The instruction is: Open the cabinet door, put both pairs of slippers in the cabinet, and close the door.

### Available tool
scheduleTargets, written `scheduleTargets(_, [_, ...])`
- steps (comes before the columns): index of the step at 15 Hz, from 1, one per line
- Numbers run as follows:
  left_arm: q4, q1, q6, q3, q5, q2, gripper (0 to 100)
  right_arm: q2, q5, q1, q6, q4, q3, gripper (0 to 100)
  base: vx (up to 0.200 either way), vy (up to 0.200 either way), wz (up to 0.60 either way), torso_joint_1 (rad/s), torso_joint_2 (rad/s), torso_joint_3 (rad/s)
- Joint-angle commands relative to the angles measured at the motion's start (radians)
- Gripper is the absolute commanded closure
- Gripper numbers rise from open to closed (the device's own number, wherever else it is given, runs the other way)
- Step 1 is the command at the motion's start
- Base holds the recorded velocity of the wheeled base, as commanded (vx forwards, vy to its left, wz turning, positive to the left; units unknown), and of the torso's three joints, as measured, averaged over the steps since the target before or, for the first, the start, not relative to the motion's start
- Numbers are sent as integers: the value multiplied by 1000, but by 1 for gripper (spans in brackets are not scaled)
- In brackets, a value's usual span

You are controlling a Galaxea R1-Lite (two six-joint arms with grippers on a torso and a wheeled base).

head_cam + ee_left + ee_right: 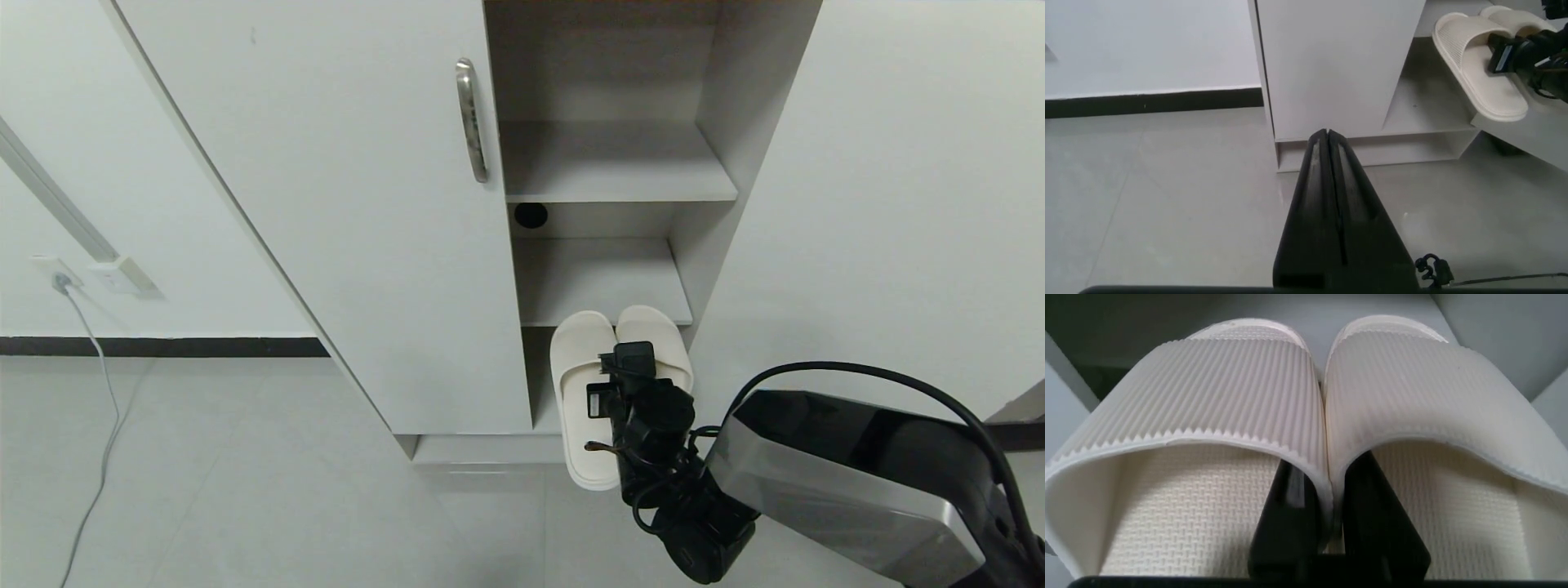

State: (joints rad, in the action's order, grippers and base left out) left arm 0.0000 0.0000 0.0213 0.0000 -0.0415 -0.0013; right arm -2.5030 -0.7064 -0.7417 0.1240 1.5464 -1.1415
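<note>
The tall white cabinet door with its metal handle stands swung open to the left. Behind it are bare shelves. A pair of white slippers hangs side by side in the air before the cabinet's lower opening, toes toward the shelves. My right gripper is shut on the pair, one finger inside each slipper, pinching their inner walls together. The ribbed straps of the slippers rise over the fingers. My left gripper is shut and holds nothing, low over the floor, pointing at the cabinet's base. Its view shows the held slippers.
A lower shelf and the bottom compartment lie open behind the slippers. A round hole is in the cabinet's back. A wall socket with a hanging cable and a black baseboard are at the left. The tiled floor is open.
</note>
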Motion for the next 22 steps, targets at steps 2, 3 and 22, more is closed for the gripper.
scheduleTargets(2, [0,0,-1,0,0,1,100,6,-1,-1,2,0,2,100,0,0,0,0,0,0])
scheduleTargets(3, [0,0,-1,0,0,1,100,6,-1,-1,2,0,2,100,0,0,0,0,0,0])
scheduleTargets(22, [0,0,-3,0,2,1,100,23,1,25,-4,-120,-53,100,126,0,0,2,1,1])
